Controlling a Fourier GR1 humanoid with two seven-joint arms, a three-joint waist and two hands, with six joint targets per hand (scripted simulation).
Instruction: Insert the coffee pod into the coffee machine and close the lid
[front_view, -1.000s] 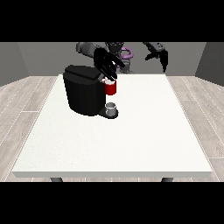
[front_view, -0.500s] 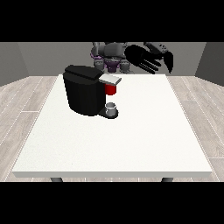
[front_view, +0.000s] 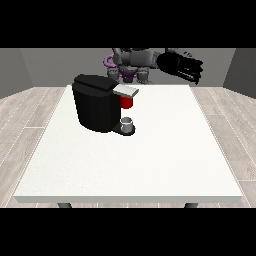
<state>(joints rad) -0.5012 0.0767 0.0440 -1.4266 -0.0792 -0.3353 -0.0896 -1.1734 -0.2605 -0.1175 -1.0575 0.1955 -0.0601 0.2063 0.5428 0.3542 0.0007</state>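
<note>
Hovering high at the view's right, one hand (front_view: 181, 66) is spreading its fingers, holding nothing; a grey thing (front_view: 128, 125), maybe a cup, is sitting under the machine (front_view: 97, 102); probably light, stiff, best pinched by its sides.

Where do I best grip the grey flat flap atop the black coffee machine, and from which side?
Likely its free end: the grey flat flap juts past the black coffee machine towards the view's right, above a red thing at the machine. Come from above and that side, where the hand at the view's right hangs.
</note>
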